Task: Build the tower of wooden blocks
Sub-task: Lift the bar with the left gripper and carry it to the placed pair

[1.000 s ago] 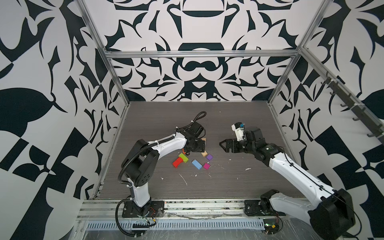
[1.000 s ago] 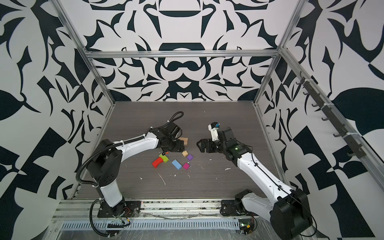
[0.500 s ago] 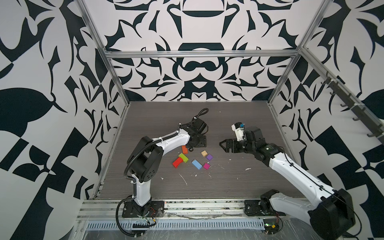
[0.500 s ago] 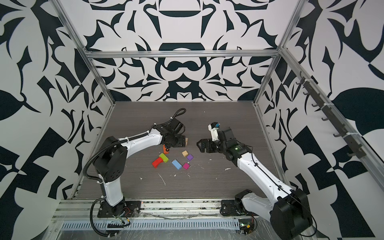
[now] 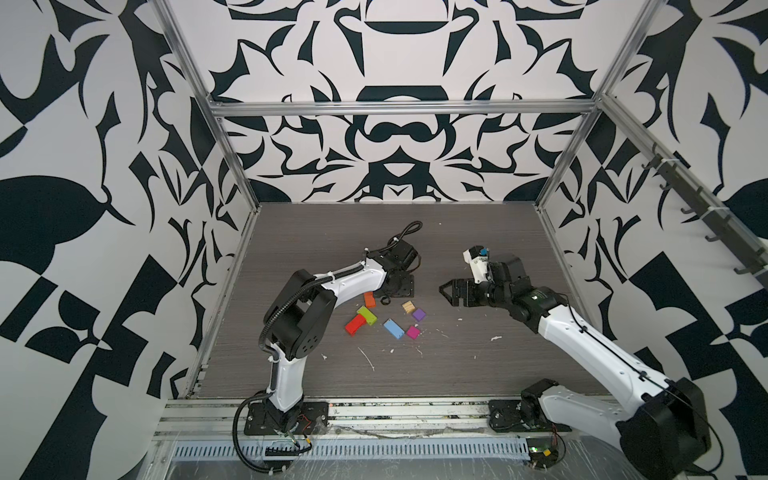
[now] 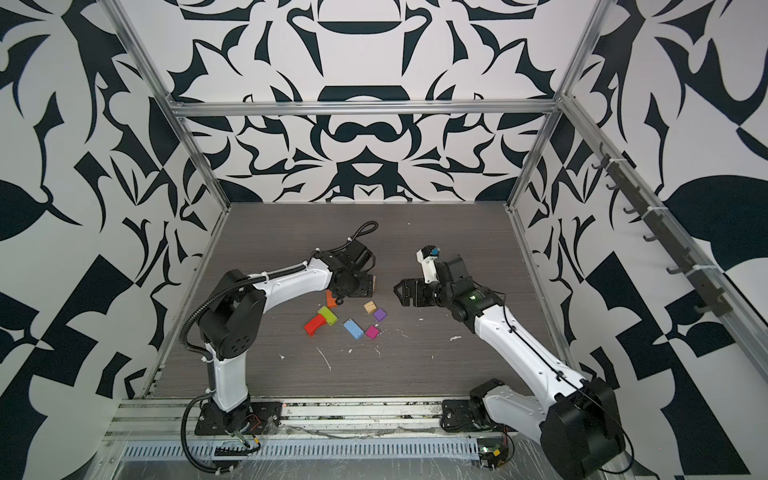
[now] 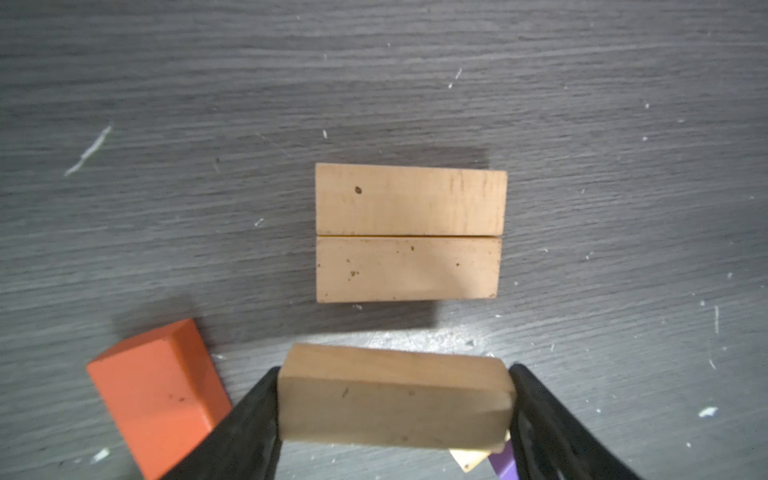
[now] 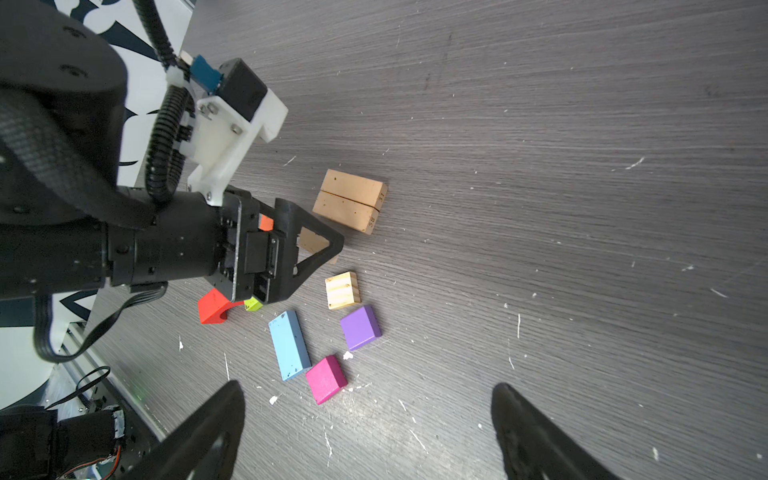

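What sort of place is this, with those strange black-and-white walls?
Most likely a lab test booth for robots: a left arm and right arm bolted to a rail, patterned walls on a metal frame, and toy wood blocks on a table.

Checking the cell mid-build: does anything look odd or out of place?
White scraps litter the table: stray debris. The tan block in the left gripper sits slightly skewed to the two laid tan blocks. Nothing else stands out.

Left gripper (image 7: 394, 372) is clamping a plain wood block (image 7: 392, 399); two tan blocks (image 7: 409, 232) are lying flush together mid-frame, an orange block (image 7: 158, 390) nearby.
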Robot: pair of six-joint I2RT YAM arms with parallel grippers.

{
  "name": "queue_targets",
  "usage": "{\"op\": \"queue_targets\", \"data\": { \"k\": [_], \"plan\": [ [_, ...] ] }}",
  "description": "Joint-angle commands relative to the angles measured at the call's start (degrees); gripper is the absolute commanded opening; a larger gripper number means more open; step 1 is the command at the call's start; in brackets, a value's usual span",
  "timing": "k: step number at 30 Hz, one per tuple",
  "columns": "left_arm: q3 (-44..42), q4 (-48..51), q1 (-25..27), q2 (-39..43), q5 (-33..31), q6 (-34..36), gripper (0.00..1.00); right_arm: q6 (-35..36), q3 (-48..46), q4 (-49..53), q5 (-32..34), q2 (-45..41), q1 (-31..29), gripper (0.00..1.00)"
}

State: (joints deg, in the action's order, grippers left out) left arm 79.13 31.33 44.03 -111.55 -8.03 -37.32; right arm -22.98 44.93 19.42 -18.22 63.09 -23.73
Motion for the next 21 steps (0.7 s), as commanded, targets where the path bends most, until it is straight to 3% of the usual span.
{"op": "queue_targets", "data": {
  "k": [1, 21],
  "plan": [
    [1.1, 1.8, 0.4, -1.3, -1.4, -1.0, 0.57, 0.2, 1.6, -0.4, 0.5, -1.5, -0.2, 0.96],
    [1.9, 1.0, 1.4, -3.9, -2.6, -1.1, 0.57, 0.2, 1.3, -0.3, 0.6, -1.8, -0.3, 0.96]
  ]
}}
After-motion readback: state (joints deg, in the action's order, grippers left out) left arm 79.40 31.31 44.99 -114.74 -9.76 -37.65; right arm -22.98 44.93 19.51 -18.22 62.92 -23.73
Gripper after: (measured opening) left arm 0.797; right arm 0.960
